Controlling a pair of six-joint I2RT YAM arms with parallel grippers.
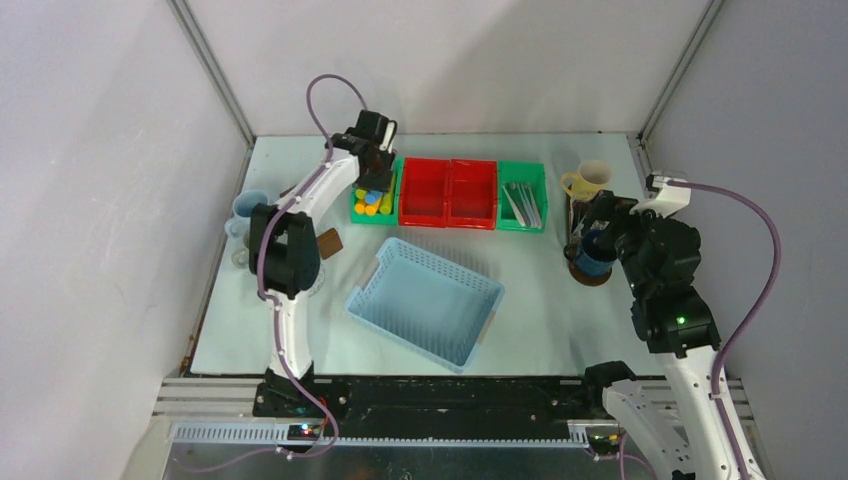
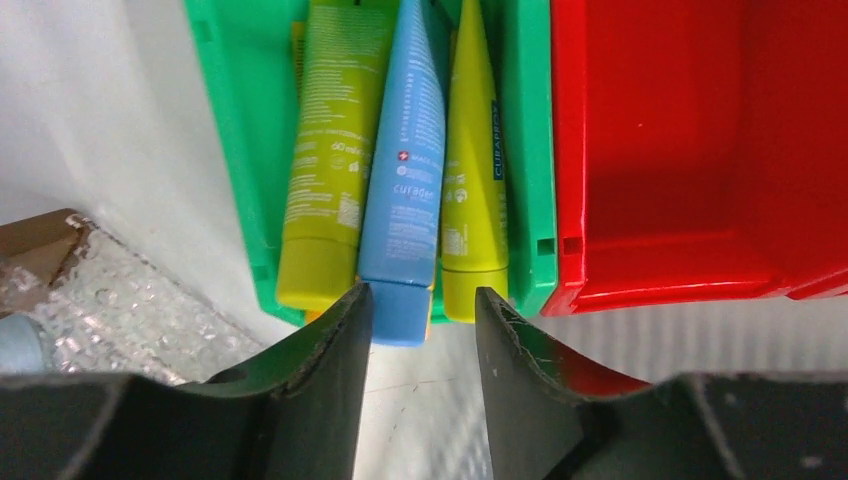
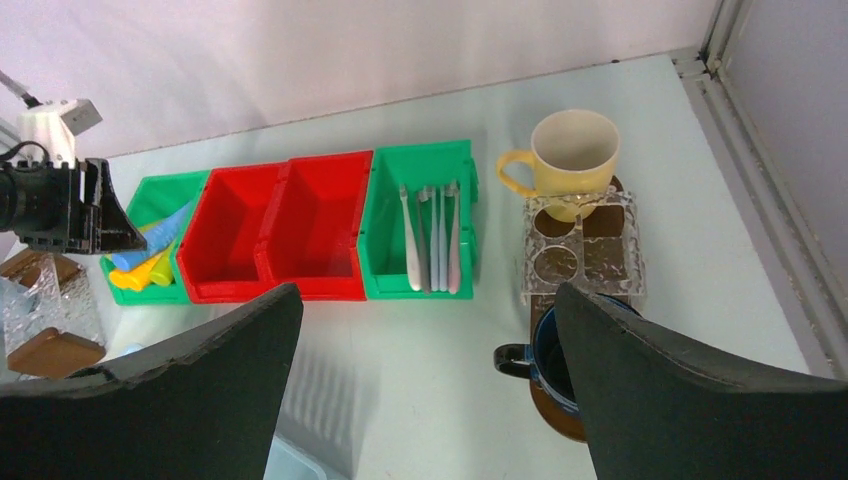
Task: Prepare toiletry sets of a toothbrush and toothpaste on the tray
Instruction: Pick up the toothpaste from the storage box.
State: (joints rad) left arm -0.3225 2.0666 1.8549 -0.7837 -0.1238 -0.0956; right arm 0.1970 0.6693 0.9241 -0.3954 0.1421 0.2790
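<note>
At the far left of the table, over the green bin [image 2: 240, 150] of toothpaste, the left gripper [image 2: 420, 300] hangs with its dark jaws partway apart, one on each side of the cap end of the blue tube [image 2: 405, 170]. Bare table shows in the gap, so nothing is clamped yet; whether a pad touches the cap I cannot tell. The blue tube lies on top, between a lime-green tube [image 2: 330, 150] and a yellow tube [image 2: 472, 170], all packed side by side with caps toward the camera.

These tubes look light, smooth and glossy, with soft bodies that would dent and slide under pressure. The stiff part is the cap and shoulder, so that is likely the best place to take hold. A pinch across the flat body risks squeezing paste or dragging a neighbour along. The bin walls are hard moulded plastic, like the red bin [image 2: 680, 150] beside it.

The right gripper [image 3: 425, 300] is spread wide and holds nothing, above a dark blue mug [image 3: 545, 350] on the brown tray [image 3: 556, 420]. A cream mug [image 3: 570, 150] stands at the tray's far end behind a clear perforated rack [image 3: 580, 245]. Thin pale toothbrushes [image 3: 432, 235] lie in another green bin; they look rigid and slight, easiest taken mid-handle
</note>
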